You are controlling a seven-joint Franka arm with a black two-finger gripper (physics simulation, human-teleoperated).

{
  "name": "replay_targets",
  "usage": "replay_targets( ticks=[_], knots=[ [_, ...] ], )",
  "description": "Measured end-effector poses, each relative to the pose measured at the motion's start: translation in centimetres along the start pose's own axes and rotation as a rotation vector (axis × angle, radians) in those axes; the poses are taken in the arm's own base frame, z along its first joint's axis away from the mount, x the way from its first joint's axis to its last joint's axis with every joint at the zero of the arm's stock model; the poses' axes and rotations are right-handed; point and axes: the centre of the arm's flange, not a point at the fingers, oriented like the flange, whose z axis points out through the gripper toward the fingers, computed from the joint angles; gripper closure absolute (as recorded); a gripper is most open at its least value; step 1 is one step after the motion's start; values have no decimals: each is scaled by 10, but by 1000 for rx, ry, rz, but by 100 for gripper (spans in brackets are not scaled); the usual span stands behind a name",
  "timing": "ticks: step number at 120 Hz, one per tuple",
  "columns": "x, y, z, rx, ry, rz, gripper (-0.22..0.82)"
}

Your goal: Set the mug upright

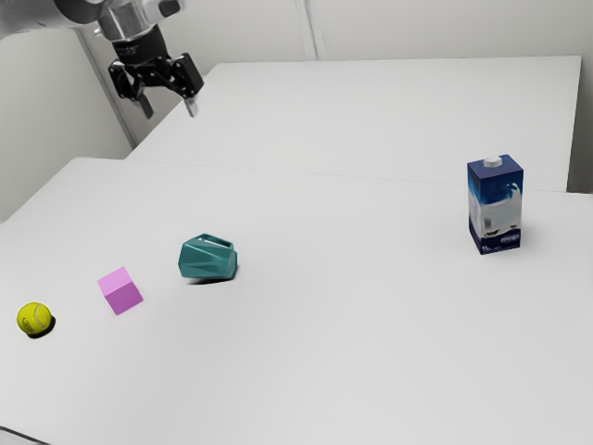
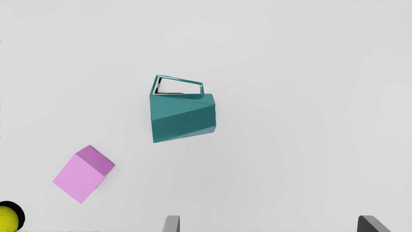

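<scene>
Above the smooth white table (image 1: 371, 352), the black two-finger gripper (image 1: 170, 112) hangs wide and empty. A tall blue-and-white carton (image 1: 496, 206) stands well apart from the faceted teal mug (image 2: 183, 117), which lies on its side; an off-centre squeeze could roll it toward the pink cube (image 2: 79, 178) nearby.

The exterior view stands well back at the side of the arm (image 1: 51, 15) and above the table (image 1: 371, 352), facing across it at a downward slant, far enough off to take in the gripper (image 1: 170, 109) at its upper left, the carton (image 1: 496, 209) and the wall (image 1: 435, 28) beyond. The wrist view looks from the hand almost straight down past the fingertips, much closer to the tabletop. Both share the patch with the mug (image 1: 208, 260), the block (image 1: 120, 292) and the ball (image 1: 34, 318), the last cut off by the wrist view's edge.
</scene>
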Motion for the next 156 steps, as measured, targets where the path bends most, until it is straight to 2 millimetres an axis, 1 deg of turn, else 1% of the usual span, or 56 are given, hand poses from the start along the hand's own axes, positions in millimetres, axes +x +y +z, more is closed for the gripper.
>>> replay_targets(
  ticks=[8, 20, 24, 29, 35, 40, 47, 52, 58, 66, 78, 87, 98, 105, 114, 128, 156],
  knots=[
    [-3, -8, -2, -7, 2, -10, 0],
    [-6, -9, -1, -23, -3, -10, 0],
    [-5, -14, 0, -36, -5, -19, 0],
    [-3, -28, 4, -67, -12, -40, 0],
    [1, -61, 17, -122, -23, -84, 0],
    [2, -96, 38, -187, -37, -132, 0],
    [3, -149, 74, -295, -54, -203, 0],
    [4, -181, 102, -376, -62, -245, 0],
    [7, -208, 137, -469, -66, -280, 0],
    [17, -230, 183, -580, -59, -303, 0],
    [33, -243, 248, -715, -29, -305, 0],
    [38, -251, 288, -785, -4, -300, 0],
    [30, -253, 330, -860, 14, -296, 0],
    [20, -253, 350, -896, 21, -290, 0],
    [8, -255, 367, -924, 35, -278, 0],
    [-4, -252, 383, -967, 67, -245, 0],
    [-17, -242, 384, -1013, 145, -161, 0]
  ],
)
